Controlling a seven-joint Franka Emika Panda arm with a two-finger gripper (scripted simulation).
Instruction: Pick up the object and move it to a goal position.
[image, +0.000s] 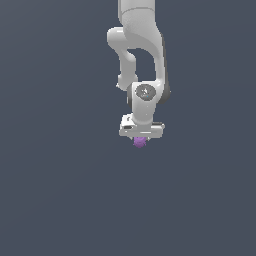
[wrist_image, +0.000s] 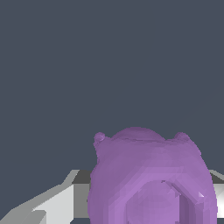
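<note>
A flat grey-blue ground fills both views, with no edge, mark or goal marker to be seen on it. The white Panda arm (image: 142, 50) comes down from the far top of the exterior view, its wrist pointing straight down near the middle of the scene. At its end sits the claw (image: 140, 139), whose fingers are mostly hidden under the white hand body. The purple lumpy object (image: 139, 142) peeps out just below that body; in the wrist view the object (wrist_image: 151, 179) looms large, right against the camera, with a white finger (wrist_image: 61, 203) at its side.

The claw looks clamped on the object, which seems to sit between the fingers, though whether it is lifted clear of the ground cannot be told.

Risks, as I judge them: the object is small and rounded, so a thin or off-centre hold could let it slip or twist out during a quick move. With no visible goal, stopping in the wrong place is also possible.
</note>
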